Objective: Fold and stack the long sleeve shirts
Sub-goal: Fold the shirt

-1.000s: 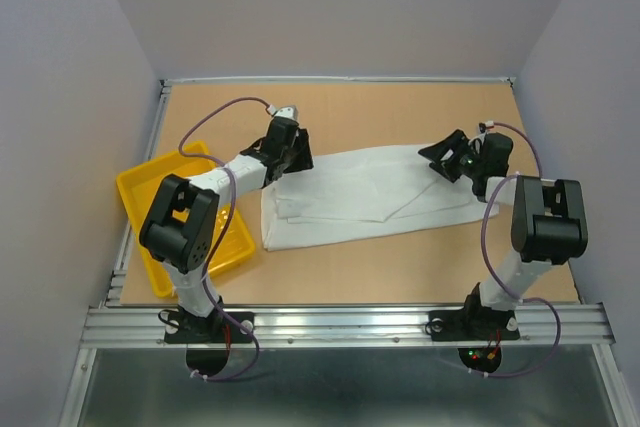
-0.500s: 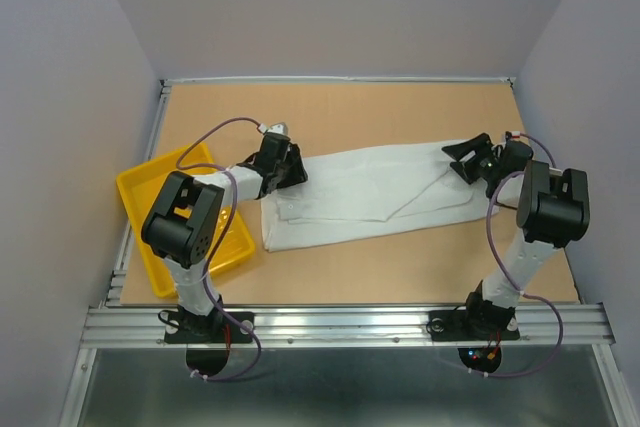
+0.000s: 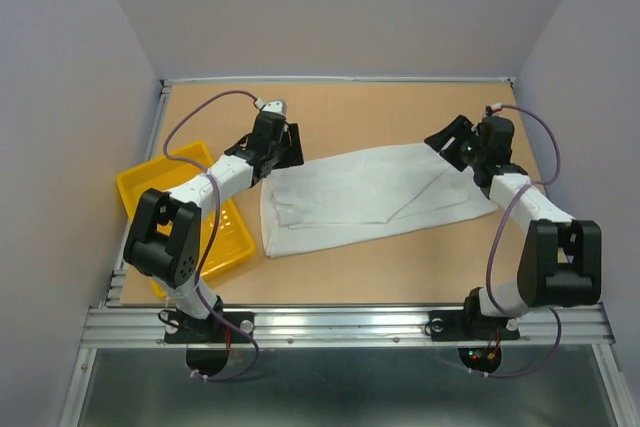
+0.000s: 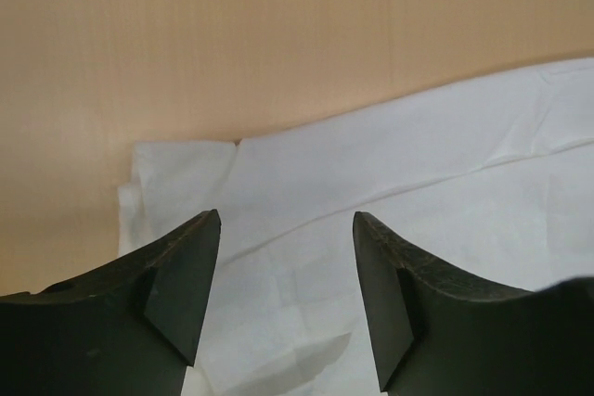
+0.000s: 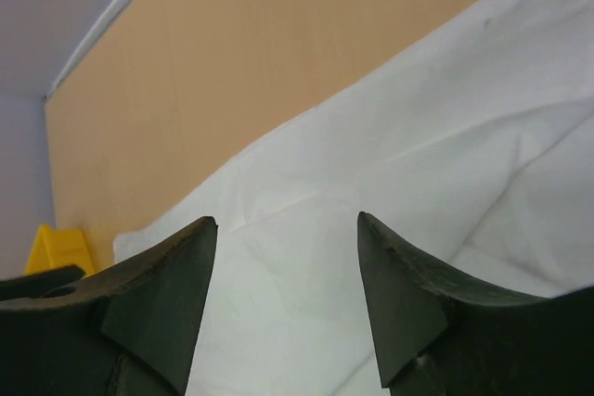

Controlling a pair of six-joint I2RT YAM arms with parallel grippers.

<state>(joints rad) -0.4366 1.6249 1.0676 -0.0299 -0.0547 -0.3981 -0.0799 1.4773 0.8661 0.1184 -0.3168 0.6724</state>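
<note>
The white shirt [image 3: 370, 197] lies flat in the middle of the worktop [image 3: 380, 107], folded into a long band that runs left to right, with layered edges showing along its left end. Its left end lies just beside the yellow tray [image 3: 140, 192], which sits at the worktop's left edge.

The left fingers [image 3: 293, 150] hover at the band's far-left corner. They are spread wide with nothing between them, and cloth and bare worktop are visible through the gap. The right fingers [image 3: 447, 137] are at the band's far-right end, likewise parted and holding nothing, with white fabric showing below them. Neither pair touches the cloth.
</note>
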